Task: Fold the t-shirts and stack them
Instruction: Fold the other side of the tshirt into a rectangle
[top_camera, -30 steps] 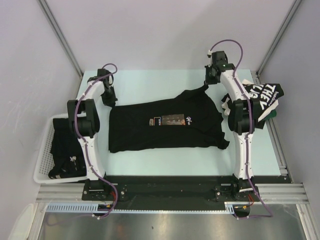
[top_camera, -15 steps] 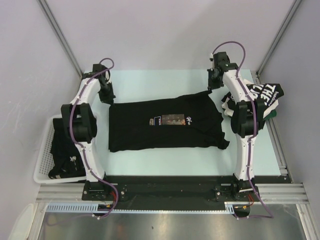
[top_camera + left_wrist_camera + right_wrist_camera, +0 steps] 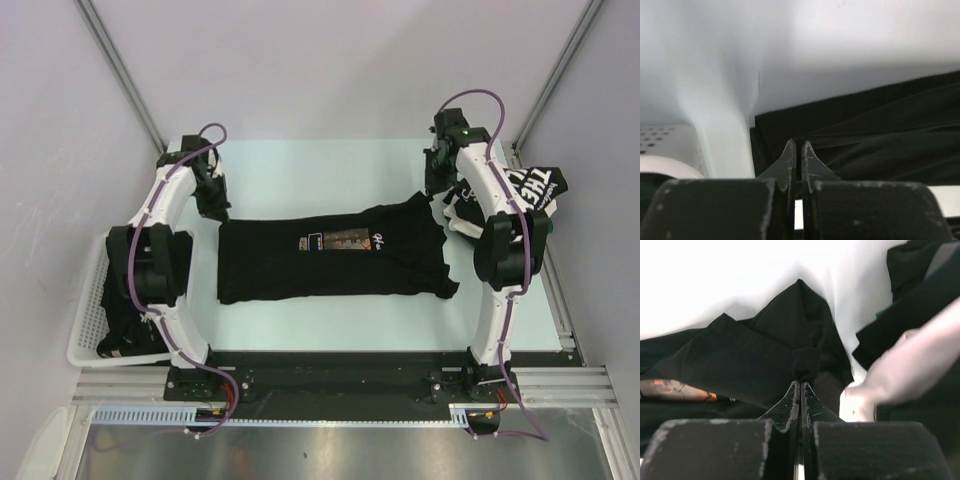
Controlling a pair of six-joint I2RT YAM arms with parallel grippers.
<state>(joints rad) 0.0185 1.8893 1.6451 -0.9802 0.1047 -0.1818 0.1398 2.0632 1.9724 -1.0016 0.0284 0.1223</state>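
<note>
Now slacker: far edge of t-shirt [image 3: 330, 265].

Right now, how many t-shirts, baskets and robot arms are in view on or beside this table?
T-shirts on the table: 2 (printed black t-shirt, lettered t-shirt)
Baskets: 1 (white basket, dark clothes inside, uncountable)
Robot arms: 2 (left arm, right arm)
Total: 5

printed black t-shirt [image 3: 330, 262]: spread out, mid-table | lettered t-shirt [image 3: 537, 187]: crumpled, far right
</note>
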